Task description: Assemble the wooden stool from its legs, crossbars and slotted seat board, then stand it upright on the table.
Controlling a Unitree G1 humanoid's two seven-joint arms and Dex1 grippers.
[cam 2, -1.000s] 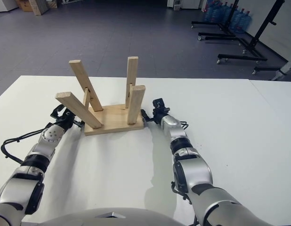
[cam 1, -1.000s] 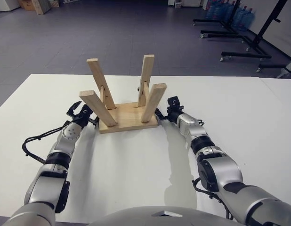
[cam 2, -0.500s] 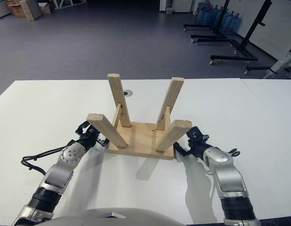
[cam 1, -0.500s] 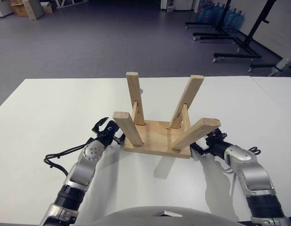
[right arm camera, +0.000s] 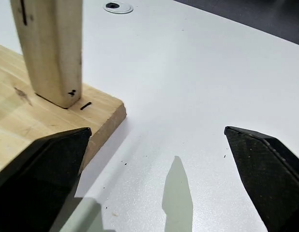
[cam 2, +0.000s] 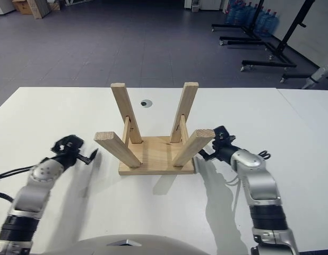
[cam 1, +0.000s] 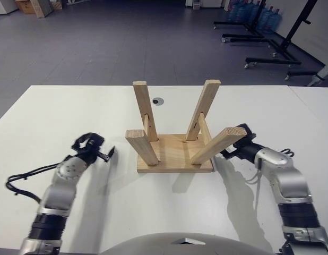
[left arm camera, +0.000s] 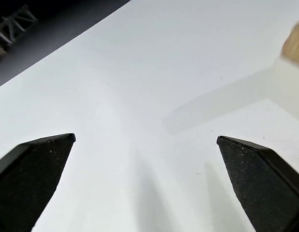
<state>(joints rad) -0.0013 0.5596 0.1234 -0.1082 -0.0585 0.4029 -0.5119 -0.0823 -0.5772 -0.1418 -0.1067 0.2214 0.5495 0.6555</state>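
Stool [cam 1: 174, 139] rests upside down mid-table [cam 1: 52, 106] in the left eye view, with its seat board [cam 1: 174, 161] flat and four legs splayed upward, so the turn to upright is not yet done. The left tool [cam 1: 100, 151] hovers apart from the board's left edge. The right tool [cam 1: 232, 150] sits close beside the near right leg [cam 1: 217, 144].

In the left wrist view, the left tool [left arm camera: 145, 140] gapes wide over bare table and holds nothing.

In the right wrist view, the right tool [right arm camera: 157, 130] also gapes wide, one finger [right arm camera: 38, 164] just beside the board's corner [right arm camera: 108, 108].

As I judge it, a grip from one side only would let the stool twist or skid. Lifting by a leg could pull it from its slot if the fit is loose. A wide tool closing near the corner may nudge the board away.
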